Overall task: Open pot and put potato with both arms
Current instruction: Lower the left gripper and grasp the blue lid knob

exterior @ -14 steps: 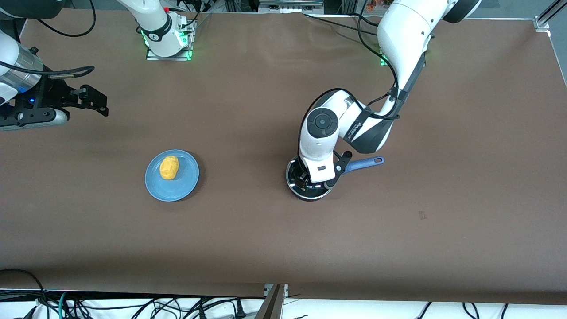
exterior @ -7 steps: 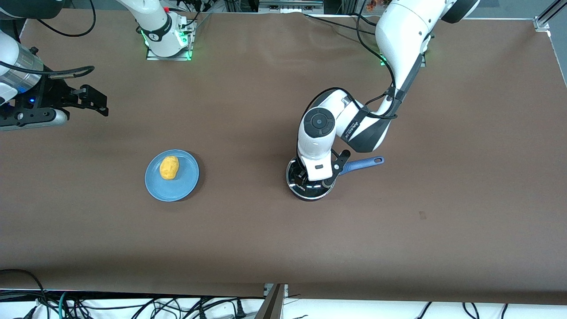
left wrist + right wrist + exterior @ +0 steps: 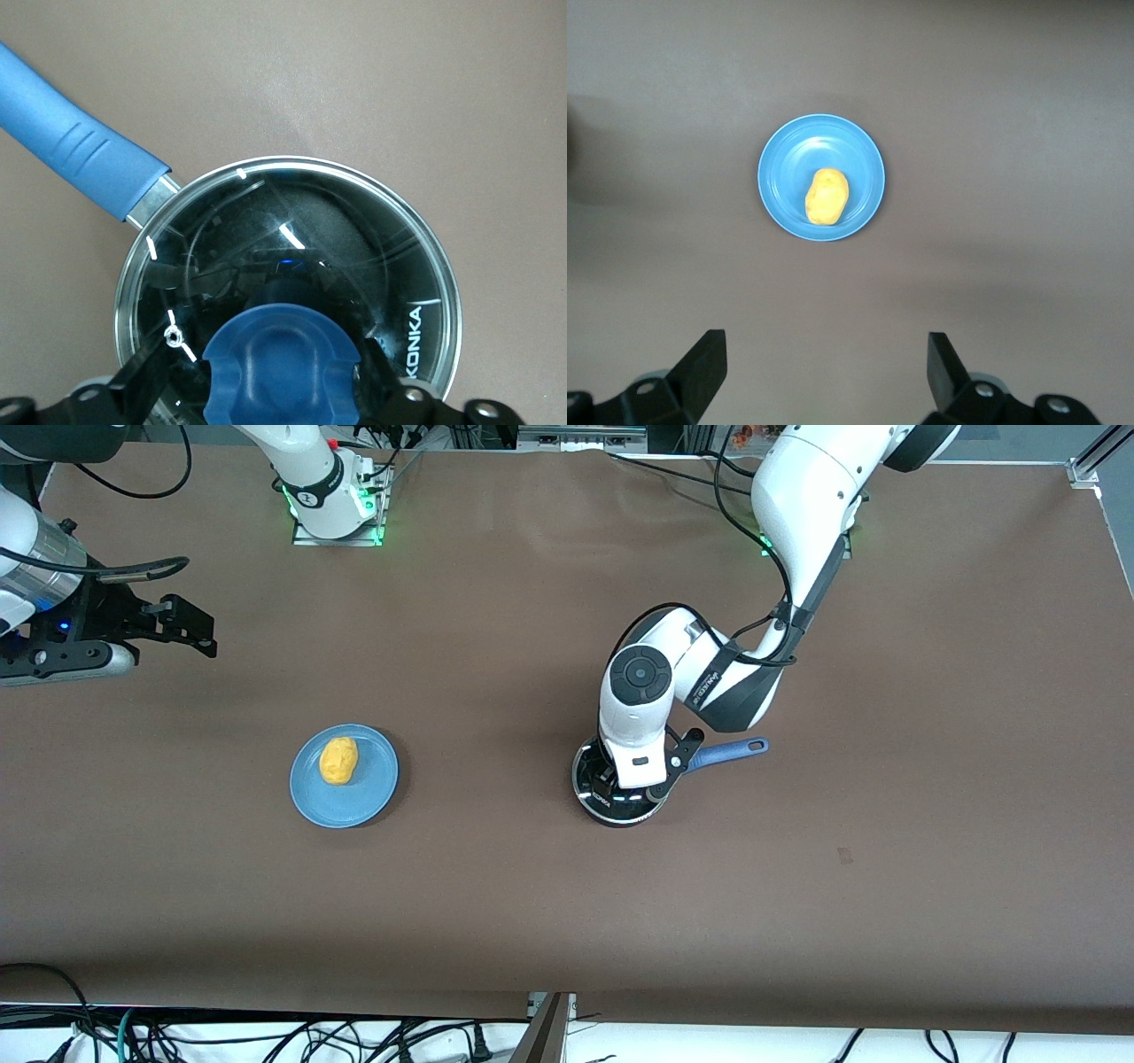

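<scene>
The black pot [image 3: 587, 790] stands on the table with its glass lid [image 3: 354, 221] on and its blue handle [image 3: 728, 751] pointing toward the left arm's end. My left gripper [image 3: 631, 783] is down over the lid. In the left wrist view it [image 3: 266, 354] is open, with one finger on each side of the lid's blue knob [image 3: 282, 367]. The yellow-orange potato [image 3: 337, 760] lies on a light-blue plate [image 3: 372, 790] toward the right arm's end. My right gripper [image 3: 197, 633] waits open and empty in the air, with the potato [image 3: 827, 196] in its wrist view, far from its fingers.
The brown table top [image 3: 496, 886] is bare apart from the plate [image 3: 780, 168] and the pot. Both arm bases stand along the table's farthest edge. Cables hang below the table's nearest edge.
The left arm's wrist and elbow shifted slightly while its gripper stayed over the pot lid. The right arm, the potato and the plate have not moved.
</scene>
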Motion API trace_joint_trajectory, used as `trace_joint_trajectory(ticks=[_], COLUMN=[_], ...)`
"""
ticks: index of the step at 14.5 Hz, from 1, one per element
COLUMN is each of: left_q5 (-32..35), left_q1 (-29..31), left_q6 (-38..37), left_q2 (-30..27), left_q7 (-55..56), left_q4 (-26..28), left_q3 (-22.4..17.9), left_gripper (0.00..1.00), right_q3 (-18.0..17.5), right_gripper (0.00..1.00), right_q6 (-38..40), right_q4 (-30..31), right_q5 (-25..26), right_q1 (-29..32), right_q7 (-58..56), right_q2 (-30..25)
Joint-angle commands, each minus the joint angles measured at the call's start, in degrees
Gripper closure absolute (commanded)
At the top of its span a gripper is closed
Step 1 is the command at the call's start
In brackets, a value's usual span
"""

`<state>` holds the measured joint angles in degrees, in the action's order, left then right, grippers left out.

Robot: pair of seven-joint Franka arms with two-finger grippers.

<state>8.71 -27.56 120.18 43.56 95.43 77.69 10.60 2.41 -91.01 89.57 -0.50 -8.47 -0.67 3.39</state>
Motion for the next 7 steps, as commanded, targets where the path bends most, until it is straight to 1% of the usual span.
trace_joint_trajectory(ticks=[1, 3, 7], left_q5=[1.3, 1.3, 1.2], left_q1=[0.1, 0.1, 0.1], left_q6=[-0.5, -0.5, -0.5], left_q2=[-0.1, -0.1, 0.4], left_q7=[-0.7, -0.7, -0.6], left_q4=[-0.1, -0.1, -0.2], left_q3=[0.0, 0.0, 0.0], left_gripper=[0.18, 0.23, 0.24], right_q3=[0.1, 0.1, 0.1], right_gripper=[0.00, 0.00, 0.00], right_q6=[0.2, 0.2, 0.2], right_q4=[0.6, 0.6, 0.6], right_q5=[-0.9, -0.9, -0.9], right_q1=[0.1, 0.1, 0.1], right_q7=[0.0, -0.1, -0.1], right_q2=[-0.8, -0.8, -0.8])
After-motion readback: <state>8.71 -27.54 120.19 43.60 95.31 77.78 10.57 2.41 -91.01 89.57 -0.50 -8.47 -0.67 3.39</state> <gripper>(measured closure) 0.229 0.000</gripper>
